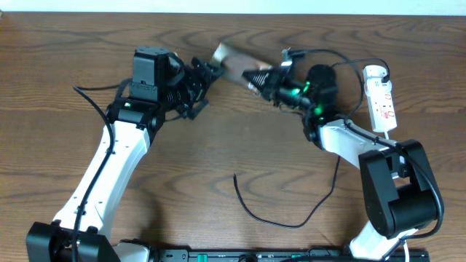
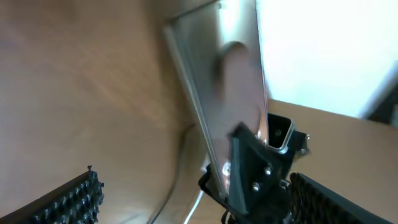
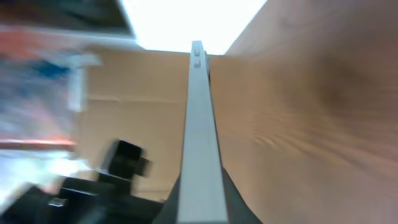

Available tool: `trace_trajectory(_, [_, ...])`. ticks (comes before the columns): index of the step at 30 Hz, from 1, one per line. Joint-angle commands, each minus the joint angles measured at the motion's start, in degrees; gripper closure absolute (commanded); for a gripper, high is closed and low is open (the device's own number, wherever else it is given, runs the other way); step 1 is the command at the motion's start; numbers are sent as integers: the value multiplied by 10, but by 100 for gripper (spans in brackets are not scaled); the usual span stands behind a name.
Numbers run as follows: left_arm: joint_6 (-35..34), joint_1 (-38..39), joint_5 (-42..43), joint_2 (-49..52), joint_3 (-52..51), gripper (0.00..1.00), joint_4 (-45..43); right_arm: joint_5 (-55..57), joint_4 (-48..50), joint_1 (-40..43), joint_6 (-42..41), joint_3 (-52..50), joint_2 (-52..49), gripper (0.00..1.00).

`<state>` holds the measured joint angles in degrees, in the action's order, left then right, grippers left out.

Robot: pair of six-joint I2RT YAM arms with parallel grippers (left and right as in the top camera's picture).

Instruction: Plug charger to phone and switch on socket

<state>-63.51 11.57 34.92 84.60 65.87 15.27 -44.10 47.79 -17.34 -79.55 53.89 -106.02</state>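
The phone (image 1: 231, 60) is held tilted on its edge above the table at the back middle. My right gripper (image 1: 256, 78) is shut on its right end; in the right wrist view the phone's grey edge (image 3: 199, 149) runs straight out from between the jaws. My left gripper (image 1: 204, 78) is open just left of the phone; in the left wrist view its fingers (image 2: 205, 205) stand wide apart with the phone (image 2: 233, 93) ahead. The charger cable (image 1: 280, 220) lies loose on the table, its free end (image 1: 235, 176) near the middle. The white socket (image 1: 381, 98) lies at the right.
The right arm's base (image 1: 397, 193) stands at the front right, the left arm (image 1: 109, 167) stretches along the left. A thin black cable (image 1: 349, 62) loops from the right wrist toward the socket's top end.
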Motion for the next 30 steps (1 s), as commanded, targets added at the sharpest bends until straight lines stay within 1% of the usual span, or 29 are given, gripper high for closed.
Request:
trace_trajectory(1, [-9,-3,22,-11,-24,7,-67,-5,87,7,-156,10,5,99])
trace_trajectory(4, [-39,-2,31,-11,-48,7,-145,-2,127,9,-190,10,5,99])
trace_trajectory(7, [-70,-2,52,-11,-73,7,-242,-4,127,9,-192,10,5,99])
trace_trajectory(12, [-110,-1,52,-11,-124,7,-383,-13,129,8,-199,10,5,99])
trace_trajectory(18, [-167,-1,41,-11,-213,7,-589,-27,136,7,-212,10,5,99])
trace_trajectory(19, [-172,-1,36,-11,-225,7,-608,-28,141,7,-214,10,5,99])
trace_trajectory(22, [-174,-1,23,-11,-245,7,-612,-28,158,1,-214,10,5,99])
trace_trajectory(26, [-174,-1,17,-11,-248,7,-622,-30,156,-17,-213,10,5,99])
trace_trajectory(30, [-174,-1,-1,-11,-248,7,-663,-30,155,-44,-210,10,5,99])
